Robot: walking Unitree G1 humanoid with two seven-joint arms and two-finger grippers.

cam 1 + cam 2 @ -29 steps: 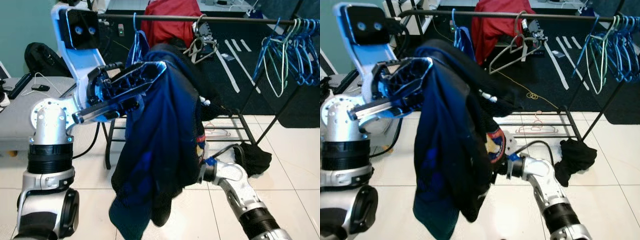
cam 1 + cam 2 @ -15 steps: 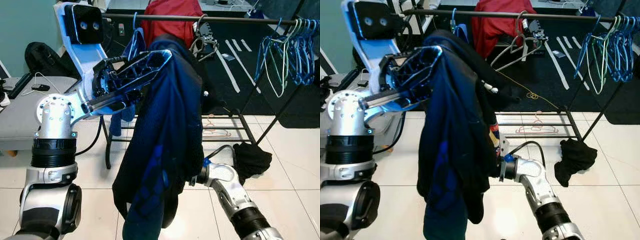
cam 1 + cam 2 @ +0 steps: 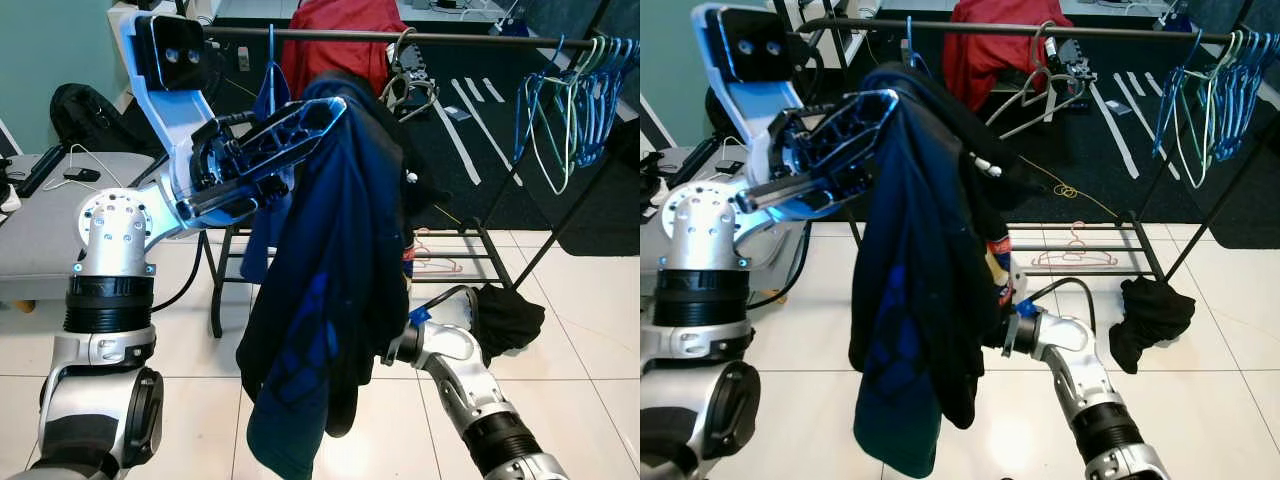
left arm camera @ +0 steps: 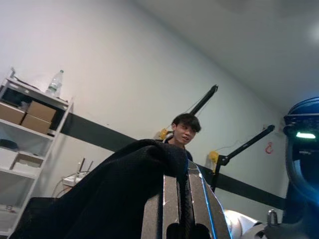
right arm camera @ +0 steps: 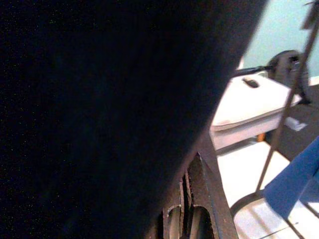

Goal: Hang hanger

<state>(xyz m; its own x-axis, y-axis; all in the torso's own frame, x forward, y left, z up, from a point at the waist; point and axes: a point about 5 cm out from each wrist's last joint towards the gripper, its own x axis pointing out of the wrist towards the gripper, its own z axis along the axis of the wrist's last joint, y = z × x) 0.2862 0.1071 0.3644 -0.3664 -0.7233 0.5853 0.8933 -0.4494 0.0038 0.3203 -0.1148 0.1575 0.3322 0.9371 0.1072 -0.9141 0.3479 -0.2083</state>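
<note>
A dark blue and black garment (image 3: 335,290) hangs from my raised left gripper (image 3: 328,108), which is shut on its top fold just in front of the black clothes rail (image 3: 460,40). In the left wrist view the black cloth (image 4: 99,199) drapes over the closed fingers (image 4: 172,199). No hanger is visible inside the garment. My right gripper (image 5: 192,199) is low, pressed against the garment's lower part, and its arm (image 3: 465,375) disappears behind the cloth. Its fingers lie together, and I cannot tell whether cloth is pinched between them.
On the rail hang a blue hanger with blue cloth (image 3: 268,90), a red garment (image 3: 335,40), grey hangers (image 3: 405,85) and several blue hangers (image 3: 570,100). Black cloth (image 3: 505,315) lies on the floor by the rack foot. A grey couch (image 3: 30,230) is left. A person (image 4: 183,130) stands behind.
My left arm has moved the garment's top slightly, keeping it at about the same height. The right gripper stays against its lower part.
</note>
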